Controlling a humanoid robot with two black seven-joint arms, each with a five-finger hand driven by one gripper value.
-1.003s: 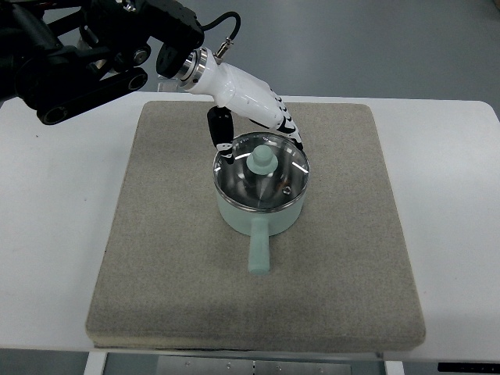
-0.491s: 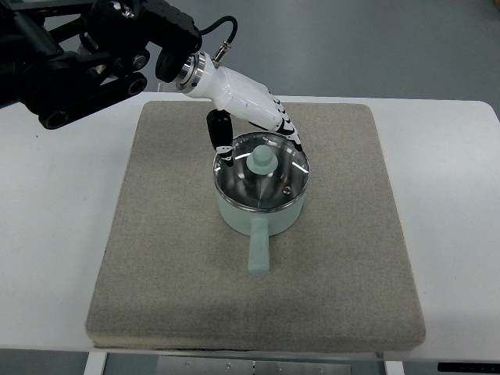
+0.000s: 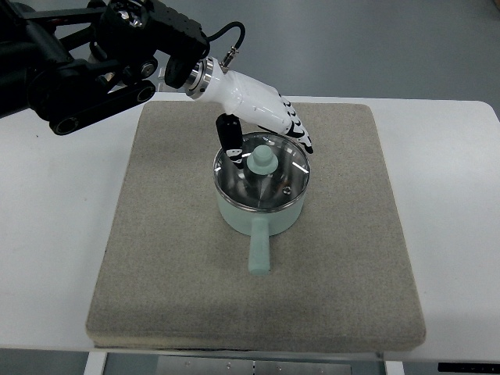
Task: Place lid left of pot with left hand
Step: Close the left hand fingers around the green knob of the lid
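**Left hand over the lidded pot on a grey mat**

A grey-blue floor (image 3: 375,39) fills the top of the view, smooth and plain, with nothing standing on it that can be made out. Below it a white table (image 3: 47,234) spans the full width, its far edge running across just above the mat and its near edge just above the bottom of the view, where a strip of pale frame shows beneath.

A square grey mat (image 3: 156,281) of felt-like cloth covers most of the table top, leaving white margins at the left and right. Its surface is evenly flecked and flat, with a thicker edge visible along the near side.

The black left arm (image 3: 86,55) enters from the upper left, linkages and a cable showing, and ends at a metal wrist ring joined to the white left hand (image 3: 262,117). The hand reaches down over the far rim of the pot. Its fingers (image 3: 297,133) are spread apart and hold nothing; the dark thumb points down at the left side of the lid, just beside the knob, and whether it touches the glass cannot be told.

The mint-green pot (image 3: 269,219) stands upright near the mat's middle, its straight handle (image 3: 258,250) pointing toward the near edge. The glass lid (image 3: 273,183) sits on the pot, metal-rimmed, with a mint knob (image 3: 262,160) at its centre.
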